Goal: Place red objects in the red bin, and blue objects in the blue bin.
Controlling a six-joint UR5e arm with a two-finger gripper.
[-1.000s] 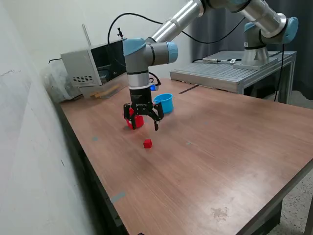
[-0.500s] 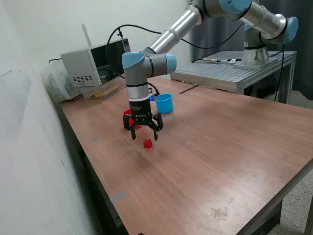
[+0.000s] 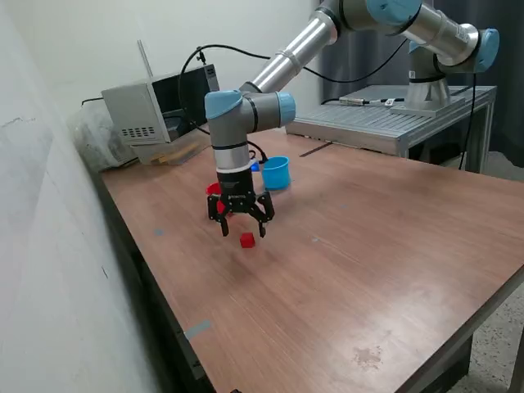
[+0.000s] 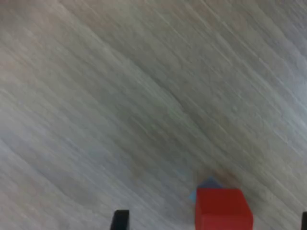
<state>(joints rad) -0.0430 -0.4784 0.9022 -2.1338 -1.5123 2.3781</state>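
UR5e arm reaches down over the wooden table [image 3: 368, 254], gripper [image 3: 240, 228] pointing straight down with fingers spread wide and holding nothing, hanging low over the tabletop. Red cube [image 3: 247, 240] sits on the table just below and a bit toward the exterior view's right of the gripper's midpoint, not touched by either finger; right fingertip [image 3: 264, 231] is close above it. Red cup [image 3: 218, 190] stands upright behind the gripper, mostly hidden by the wrist and fingers, only bits of red showing. Light blue cup [image 3: 276, 173] stands upright further back from the red cube, toward the exterior view's right of the red cup, near it but apart. A small dark blue thing [image 3: 255, 165] peeks out just beside the light blue cup behind the arm; can't tell if it is a cube. In the wrist view the red cube [image 4: 223, 209] lies on the wood grain with a small bluish patch [image 4: 206, 184] touching its far edge, one dark fingertip [image 4: 120, 220] at the frame edge well apart from the cube
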